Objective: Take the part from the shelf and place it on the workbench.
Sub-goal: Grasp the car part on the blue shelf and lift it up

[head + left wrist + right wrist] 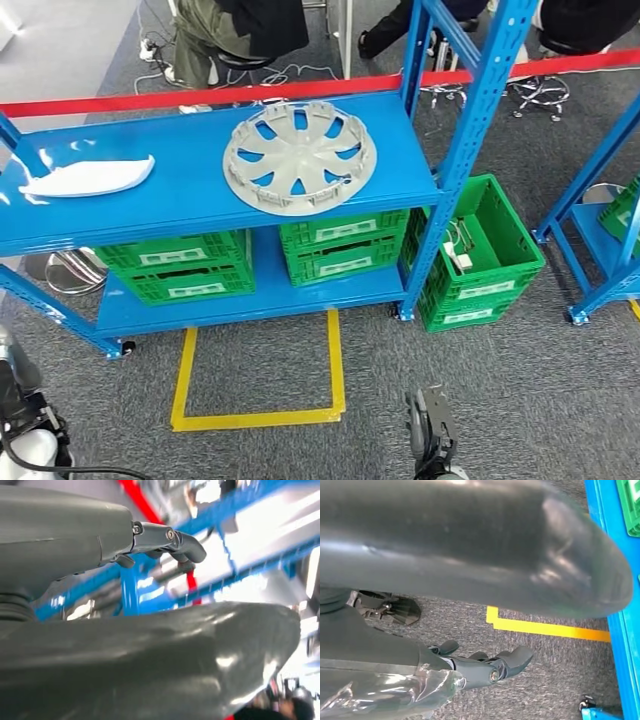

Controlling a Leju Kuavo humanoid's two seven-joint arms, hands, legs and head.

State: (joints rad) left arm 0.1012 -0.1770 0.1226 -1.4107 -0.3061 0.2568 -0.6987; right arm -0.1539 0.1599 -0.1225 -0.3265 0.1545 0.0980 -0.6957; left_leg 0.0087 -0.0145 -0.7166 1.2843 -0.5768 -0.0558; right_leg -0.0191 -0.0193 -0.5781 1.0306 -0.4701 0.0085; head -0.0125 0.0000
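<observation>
Hubcap is lying flat on the blue shelf; white part beside it, green crates beneath, grey carpet, yellow tape in front. Both hands are hanging released, holding nothing.

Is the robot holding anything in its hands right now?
No, nothing is held. The left hand and right hand are both empty, fingers apart. The round grey plastic wheel cover lies untouched on the blue metal shelf.

— How is the scene lit?
— Evenly and brightly; white glare is seen on the blue shelf.
— And focus?
— Beyond the left hand, everything is blurred and overexposed.
</observation>
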